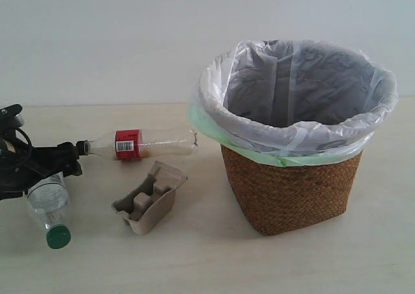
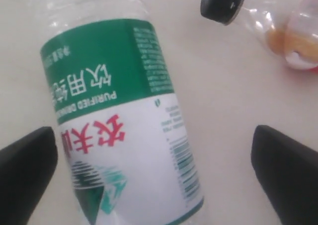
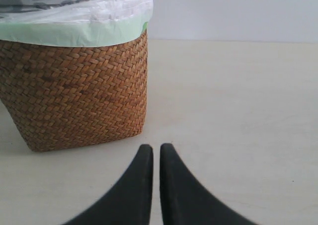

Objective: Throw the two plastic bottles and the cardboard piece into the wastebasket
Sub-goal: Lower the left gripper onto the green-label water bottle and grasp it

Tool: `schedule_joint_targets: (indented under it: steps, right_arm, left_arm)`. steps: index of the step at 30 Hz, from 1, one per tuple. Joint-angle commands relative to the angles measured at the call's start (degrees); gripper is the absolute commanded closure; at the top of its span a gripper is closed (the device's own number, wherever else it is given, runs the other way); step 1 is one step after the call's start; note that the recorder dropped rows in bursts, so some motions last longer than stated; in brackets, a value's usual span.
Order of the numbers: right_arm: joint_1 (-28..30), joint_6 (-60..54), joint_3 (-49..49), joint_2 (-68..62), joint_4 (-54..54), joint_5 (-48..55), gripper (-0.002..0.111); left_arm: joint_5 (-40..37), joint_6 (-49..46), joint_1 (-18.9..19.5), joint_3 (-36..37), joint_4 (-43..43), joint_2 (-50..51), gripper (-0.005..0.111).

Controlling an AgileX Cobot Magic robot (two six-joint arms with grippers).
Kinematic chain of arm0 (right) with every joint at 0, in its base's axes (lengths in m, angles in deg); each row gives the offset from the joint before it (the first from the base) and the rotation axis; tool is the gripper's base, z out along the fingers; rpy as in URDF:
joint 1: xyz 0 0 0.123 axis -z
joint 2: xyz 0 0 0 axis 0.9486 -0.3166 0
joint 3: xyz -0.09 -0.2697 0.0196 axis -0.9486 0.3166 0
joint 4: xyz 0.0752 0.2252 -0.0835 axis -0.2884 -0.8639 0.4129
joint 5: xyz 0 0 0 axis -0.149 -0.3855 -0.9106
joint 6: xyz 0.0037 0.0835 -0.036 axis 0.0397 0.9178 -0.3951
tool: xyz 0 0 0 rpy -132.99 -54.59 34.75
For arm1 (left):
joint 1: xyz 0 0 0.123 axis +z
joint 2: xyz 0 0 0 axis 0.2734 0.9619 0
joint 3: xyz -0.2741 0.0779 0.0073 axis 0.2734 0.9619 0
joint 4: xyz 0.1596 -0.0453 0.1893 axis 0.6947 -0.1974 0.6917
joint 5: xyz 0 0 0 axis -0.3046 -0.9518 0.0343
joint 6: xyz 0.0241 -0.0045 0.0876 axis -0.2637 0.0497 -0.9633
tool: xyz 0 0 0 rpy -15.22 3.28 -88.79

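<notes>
The stout clear bottle lies on the table at the far left, its green cap towards the front. My left gripper hovers over its upper body. In the left wrist view the gripper is open wide, one finger on each side of the green-white label. The slim bottle with the red barcode label lies just behind, its black cap near the gripper. The cardboard piece sits in front of it. The wastebasket stands to the right. My right gripper is shut and empty beside the wastebasket.
The wastebasket's white bag liner folds over the rim with a pale green edge. A plain wall rises behind the beige table. The right arm does not show in the exterior view.
</notes>
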Motion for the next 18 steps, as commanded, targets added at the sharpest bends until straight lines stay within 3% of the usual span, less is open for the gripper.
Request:
schedule_joint_targets:
  steps: [1, 11, 18]
  right_arm:
    - [-0.1, -0.2, -0.1, 0.3, 0.5, -0.5, 0.106]
    - [-0.1, -0.2, -0.1, 0.3, 0.5, -0.5, 0.106]
    - [-0.1, -0.2, -0.1, 0.3, 0.5, -0.5, 0.106]
  left_arm:
    - [1.0, 1.3, -0.3, -0.3, -1.0, -0.1, -0.003]
    - [-3.6, 8.3, 1.2, -0.3, -1.0, 3.0, -0.003]
    - [-1.6, 8.2, 1.9, -0.3, -1.0, 3.7, -0.003]
